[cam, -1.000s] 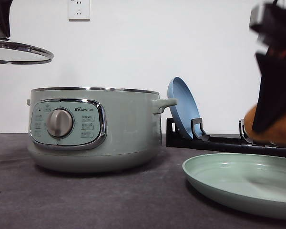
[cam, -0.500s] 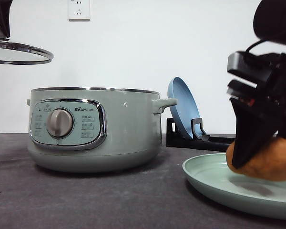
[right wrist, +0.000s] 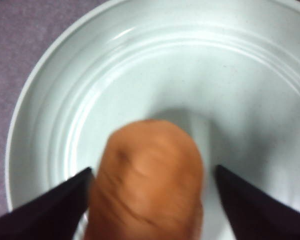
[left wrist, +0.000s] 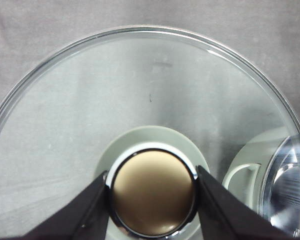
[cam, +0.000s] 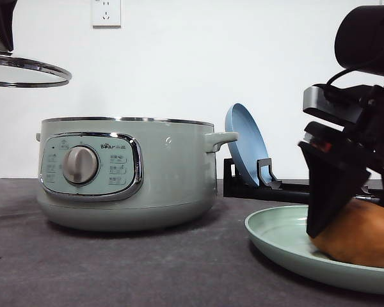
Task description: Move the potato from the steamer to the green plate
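Observation:
The orange-brown potato (cam: 361, 240) lies on the green plate (cam: 275, 233) at the front right of the table. My right gripper (cam: 345, 220) straddles it from above. In the right wrist view the potato (right wrist: 147, 185) sits between the fingers of the right gripper (right wrist: 152, 170), open, with a gap showing on one side above the plate (right wrist: 240, 75). The sage-green steamer (cam: 166, 173) stands uncovered at centre left. My left gripper (cam: 3, 22) holds its glass lid (cam: 25, 67) high at the far left. The left gripper (left wrist: 151, 172) is shut on the lid's knob (left wrist: 152, 192).
A blue plate (cam: 245, 144) leans upright in a black rack (cam: 269, 182) behind the green plate, right of the steamer's side handle (cam: 221, 139). The dark table (cam: 115, 268) runs back to a white wall with a socket (cam: 106, 11).
The right arm came down with the potato from above the rack until it rests on the green plate. The left arm and lid stayed still.

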`<state>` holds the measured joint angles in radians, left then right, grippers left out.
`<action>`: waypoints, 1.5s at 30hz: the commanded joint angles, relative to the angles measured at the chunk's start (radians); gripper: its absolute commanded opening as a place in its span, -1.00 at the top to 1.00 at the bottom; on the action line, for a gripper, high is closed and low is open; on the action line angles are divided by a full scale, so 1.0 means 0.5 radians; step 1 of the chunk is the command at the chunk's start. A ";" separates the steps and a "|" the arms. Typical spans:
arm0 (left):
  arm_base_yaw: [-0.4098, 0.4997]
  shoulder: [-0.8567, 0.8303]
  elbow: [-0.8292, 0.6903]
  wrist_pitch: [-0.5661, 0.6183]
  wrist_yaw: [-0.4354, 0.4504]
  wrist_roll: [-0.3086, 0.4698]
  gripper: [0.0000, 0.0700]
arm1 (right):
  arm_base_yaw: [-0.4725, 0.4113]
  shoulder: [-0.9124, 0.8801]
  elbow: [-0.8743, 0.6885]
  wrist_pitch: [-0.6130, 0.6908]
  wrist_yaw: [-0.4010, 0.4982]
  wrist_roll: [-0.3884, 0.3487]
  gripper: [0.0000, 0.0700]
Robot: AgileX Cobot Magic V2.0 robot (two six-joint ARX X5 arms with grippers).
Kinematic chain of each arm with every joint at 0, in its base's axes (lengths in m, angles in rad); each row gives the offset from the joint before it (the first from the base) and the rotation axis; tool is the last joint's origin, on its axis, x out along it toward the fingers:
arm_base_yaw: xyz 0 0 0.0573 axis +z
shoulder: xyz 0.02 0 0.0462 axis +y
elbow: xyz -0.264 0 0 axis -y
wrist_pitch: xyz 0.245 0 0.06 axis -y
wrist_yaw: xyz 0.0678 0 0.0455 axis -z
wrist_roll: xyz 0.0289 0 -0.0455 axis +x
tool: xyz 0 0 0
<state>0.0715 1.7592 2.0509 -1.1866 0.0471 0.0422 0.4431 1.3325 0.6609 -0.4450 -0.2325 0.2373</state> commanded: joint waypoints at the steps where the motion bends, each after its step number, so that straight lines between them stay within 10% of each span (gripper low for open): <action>1: -0.002 -0.015 0.057 0.056 0.002 -0.003 1.00 | 0.008 -0.003 0.080 -0.031 0.002 0.000 -0.73; 22: -0.009 -0.015 0.057 0.055 0.002 -0.011 1.00 | 0.008 -1.067 1.070 -1.241 0.005 -0.139 -0.77; 45: -0.475 -0.015 0.057 -0.007 0.002 -0.056 1.00 | 0.008 -1.637 1.116 -1.282 0.273 0.002 -0.77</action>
<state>-0.1494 1.7592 2.0499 -1.2160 0.0464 0.0230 0.4431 0.5110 1.2018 -1.1013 -0.1005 0.2260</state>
